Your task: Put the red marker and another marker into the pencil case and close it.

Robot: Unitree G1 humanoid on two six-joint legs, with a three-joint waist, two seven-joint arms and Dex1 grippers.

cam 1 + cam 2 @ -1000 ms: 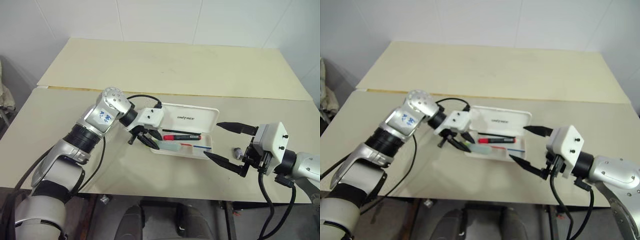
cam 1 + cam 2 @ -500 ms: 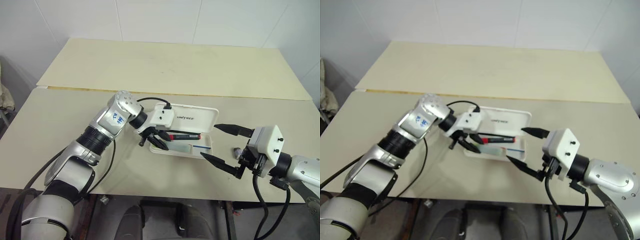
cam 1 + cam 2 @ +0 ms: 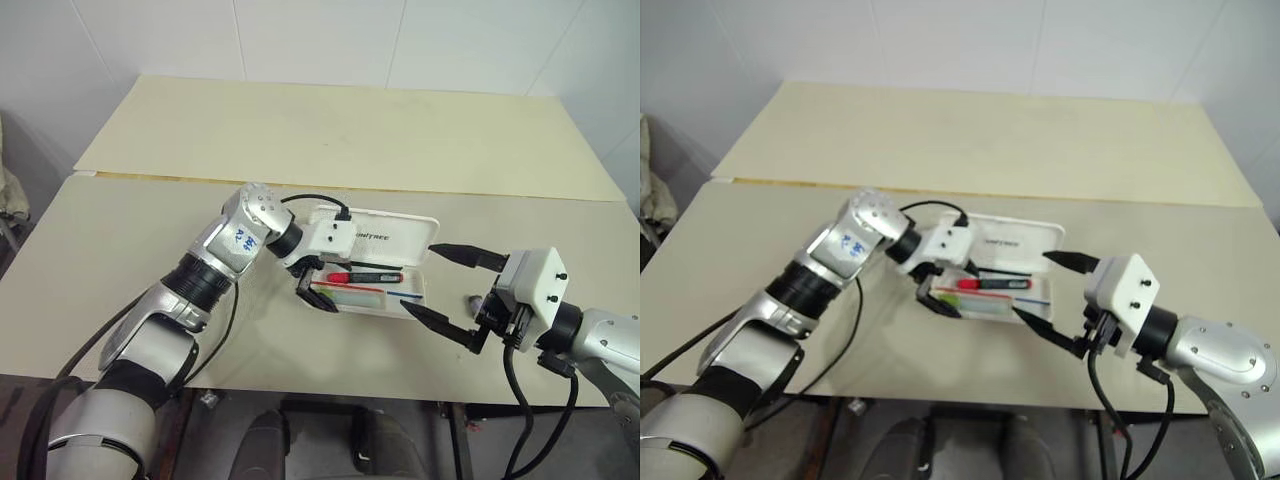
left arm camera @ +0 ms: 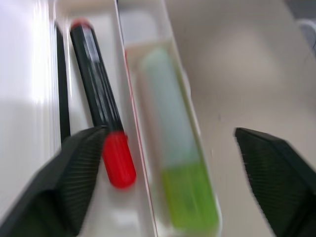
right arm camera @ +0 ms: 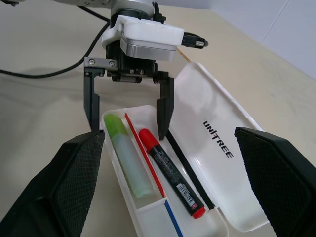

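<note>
The white pencil case (image 3: 412, 296) lies open on the table, its "UNITREE" lid (image 5: 217, 143) folded back flat. Inside, the red marker (image 5: 170, 173) lies in the compartment next to the lid. The light-green highlighter (image 5: 126, 158) rests in the front compartment, in front of a red stripe. My left gripper (image 5: 127, 104) hovers open over the case's left end, one finger on each side of the highlighter's green end, touching neither marker. My right gripper (image 3: 418, 278) stands open just off the case's right end, holding nothing.
A small dark stubby cylinder (image 3: 474, 301) lies on the table beside my right gripper. The case sits on the near table (image 3: 120, 250); a second, paler tabletop (image 3: 350, 130) adjoins it behind a seam.
My left gripper carried the highlighter rightward into the case's front compartment, then opened and let it go. The right gripper stayed open and still.
</note>
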